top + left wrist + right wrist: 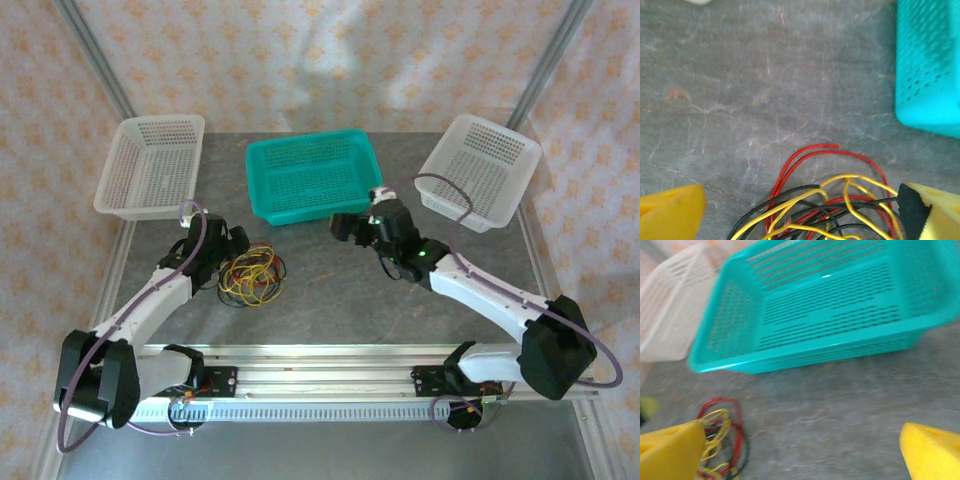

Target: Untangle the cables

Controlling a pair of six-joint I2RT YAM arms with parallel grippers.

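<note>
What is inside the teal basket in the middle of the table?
The teal basket looks empty: its slotted floor is bare, with nothing lying on it. In the right wrist view its near wall covers the floor's front strip.

The cables (252, 276) lie as one tangled heap of thin yellow, red and black loops, flat on the tabletop (330, 300), left of centre in the top view; a red loop (830, 150) juts out from the heap.
</note>
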